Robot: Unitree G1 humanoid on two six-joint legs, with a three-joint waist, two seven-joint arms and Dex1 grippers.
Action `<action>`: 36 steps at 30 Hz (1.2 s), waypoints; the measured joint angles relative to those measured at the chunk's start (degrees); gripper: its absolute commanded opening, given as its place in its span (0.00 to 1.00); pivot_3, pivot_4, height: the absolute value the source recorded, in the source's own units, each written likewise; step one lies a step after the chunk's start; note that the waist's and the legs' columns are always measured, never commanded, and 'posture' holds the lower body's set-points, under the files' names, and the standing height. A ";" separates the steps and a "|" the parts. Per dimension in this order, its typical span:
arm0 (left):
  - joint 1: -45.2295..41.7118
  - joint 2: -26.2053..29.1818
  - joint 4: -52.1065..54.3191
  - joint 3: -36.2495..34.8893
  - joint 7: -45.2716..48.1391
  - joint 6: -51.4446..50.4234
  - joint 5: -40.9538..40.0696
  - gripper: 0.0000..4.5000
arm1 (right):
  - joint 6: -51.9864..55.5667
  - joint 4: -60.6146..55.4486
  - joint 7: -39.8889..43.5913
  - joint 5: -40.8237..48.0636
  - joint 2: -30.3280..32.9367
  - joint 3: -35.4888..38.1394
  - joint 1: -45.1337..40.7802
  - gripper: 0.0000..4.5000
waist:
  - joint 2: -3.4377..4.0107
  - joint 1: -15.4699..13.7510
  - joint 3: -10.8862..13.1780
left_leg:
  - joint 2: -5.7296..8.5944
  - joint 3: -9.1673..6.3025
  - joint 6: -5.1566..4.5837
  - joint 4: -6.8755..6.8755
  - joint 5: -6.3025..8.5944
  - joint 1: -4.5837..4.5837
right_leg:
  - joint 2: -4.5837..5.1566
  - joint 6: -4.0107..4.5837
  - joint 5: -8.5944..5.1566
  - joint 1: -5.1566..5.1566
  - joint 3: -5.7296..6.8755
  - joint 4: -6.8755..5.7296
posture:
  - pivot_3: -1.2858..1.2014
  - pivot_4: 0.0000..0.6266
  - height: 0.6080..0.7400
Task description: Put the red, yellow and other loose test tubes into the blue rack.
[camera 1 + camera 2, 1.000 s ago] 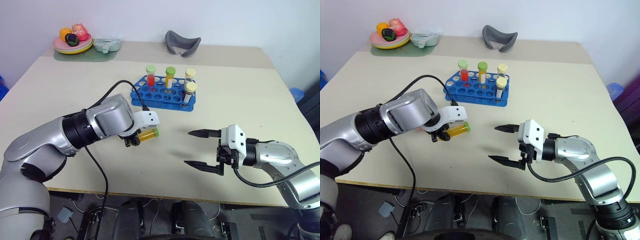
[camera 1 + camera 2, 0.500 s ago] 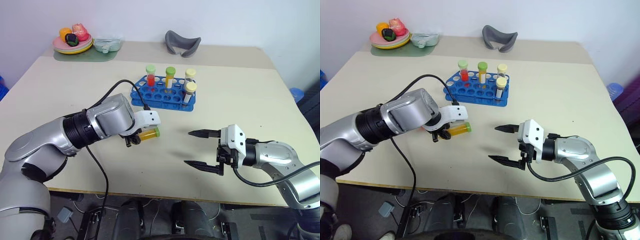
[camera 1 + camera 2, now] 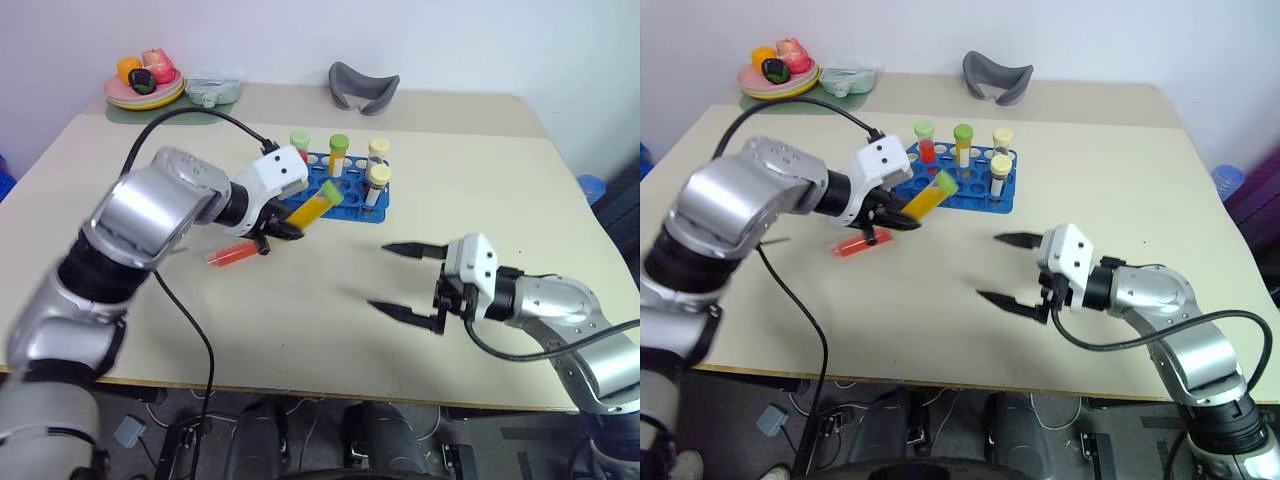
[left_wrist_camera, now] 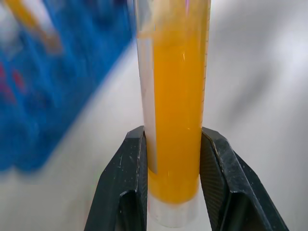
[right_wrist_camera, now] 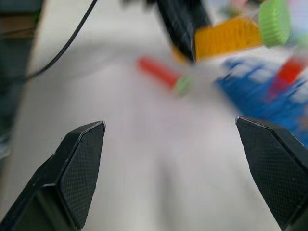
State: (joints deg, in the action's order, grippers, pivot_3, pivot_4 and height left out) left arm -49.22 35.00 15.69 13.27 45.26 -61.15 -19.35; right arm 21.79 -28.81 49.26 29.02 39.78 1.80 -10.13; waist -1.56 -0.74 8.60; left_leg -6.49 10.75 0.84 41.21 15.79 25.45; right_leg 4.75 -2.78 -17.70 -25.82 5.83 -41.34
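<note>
Lift is the change: the left hand (image 3: 285,226), low over the counter (image 3: 480,190) a second ago with the yellow tube (image 3: 312,207), has carried it up and toward the rack (image 3: 352,196). It is clamped on the tube's lower end, cap tilted toward the rack's near edge. A red tube (image 3: 232,255) lies loose on the counter just beneath that arm. Four tubes already stand in the rack. The right hand (image 3: 412,281) hangs spread wide and empty, well apart. Insertion looks next.

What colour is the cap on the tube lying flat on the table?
Pale green, on the red-filled clear plastic tube; the right wrist view shows it best.
</note>
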 measured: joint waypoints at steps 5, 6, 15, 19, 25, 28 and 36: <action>8.65 -11.02 0.95 -11.83 -12.08 12.94 0.77 0.20 | 1.64 -0.02 -2.90 1.42 -2.03 0.78 0.06 0.99 | -0.02 0.02 0.01 | 0.04 -0.04 0.00 -0.01 0.00 -0.02 | 0.01 0.00 0.00 0.07 0.04 0.01 | 0.52 0.24 0.61; 10.40 -13.92 0.86 -13.42 -14.76 16.24 1.26 0.20 | 1.71 -0.02 -3.45 1.47 -2.70 0.76 0.07 0.99 | -0.01 0.00 0.00 | 0.04 -0.04 0.00 -0.01 0.00 -0.04 | 0.01 0.00 0.00 0.09 0.04 0.02 | 0.52 0.24 0.61; 9.29 -30.31 -26.30 -7.22 -35.29 55.15 19.31 0.20 | 2.07 2.16 -5.68 1.05 -5.25 -0.72 -3.32 0.99 | -0.03 0.02 -0.01 | 0.11 -0.10 -0.02 -0.03 0.01 -0.05 | 0.03 0.00 0.01 0.31 0.34 0.18 | 0.52 0.24 0.61; 8.03 -33.25 -36.22 -4.83 -36.05 66.85 22.30 0.20 | 2.07 3.29 -5.62 1.02 -5.19 -0.73 -3.38 0.99 | -0.03 0.04 -0.01 | 0.10 -0.09 -0.02 -0.06 0.01 -0.04 | 0.04 0.00 0.01 0.29 0.38 0.19 | 0.52 0.24 0.61; 5.20 -35.57 -45.16 -4.93 -39.38 74.50 24.15 0.20 | 2.57 3.23 -6.15 1.06 -4.96 -0.40 -3.10 0.99 | -0.03 0.10 -0.01 | 0.10 -0.09 -0.03 -0.07 0.02 -0.05 | 0.05 0.00 0.01 0.30 0.38 0.20 | 0.52 0.24 0.61; 5.20 -36.00 -46.83 -5.05 -39.98 75.33 24.40 0.20 | 3.05 3.02 -6.36 1.10 -4.93 0.00 -2.42 0.99 | -0.03 0.08 -0.01 | 0.10 -0.09 -0.03 -0.07 0.02 -0.04 | 0.05 0.00 0.01 0.30 0.39 0.20 | 0.52 0.24 0.61; 5.92 -37.18 -48.19 -5.32 -40.49 75.70 24.32 0.20 | 3.80 1.88 -6.90 1.15 -4.88 1.29 -1.86 0.99 | -0.03 0.08 -0.01 | 0.10 -0.10 -0.04 -0.07 0.02 -0.04 | 0.06 0.00 0.01 0.30 0.40 0.20 | 0.52 0.24 0.61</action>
State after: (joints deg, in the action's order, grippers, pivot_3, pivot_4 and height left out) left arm -43.30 -2.18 -32.50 7.95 4.77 14.55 4.96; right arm 25.59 -26.93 42.36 30.17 34.90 3.09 -11.99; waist -1.59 -0.66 8.60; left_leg -6.39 10.65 0.81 41.15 15.82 25.41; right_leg 4.81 -2.78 -17.69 -25.52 6.23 -41.14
